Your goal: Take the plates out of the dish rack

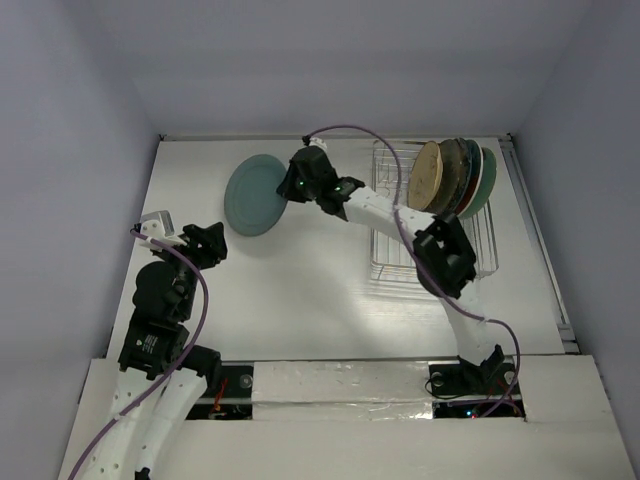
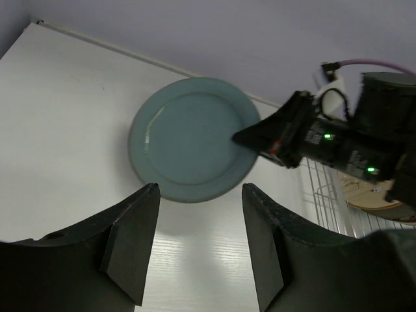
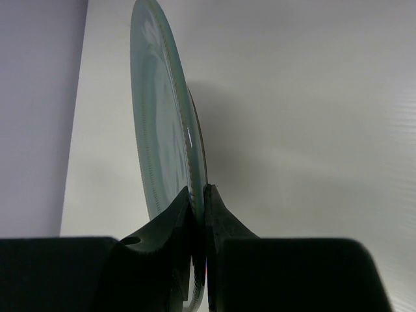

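Left gripper spread, empty, over left of table. Teal plate at table's far left, clear of everything else, rim pinched by right gripper. Rack at right, other plates upright at its far end.

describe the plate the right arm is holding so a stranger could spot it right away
Find the wire dish rack on the right of the white table, with plates standing on edge in it. Left of the rack, the right gripper pinches the rim of one pale blue-green plate. It is the only plate outside the rack.
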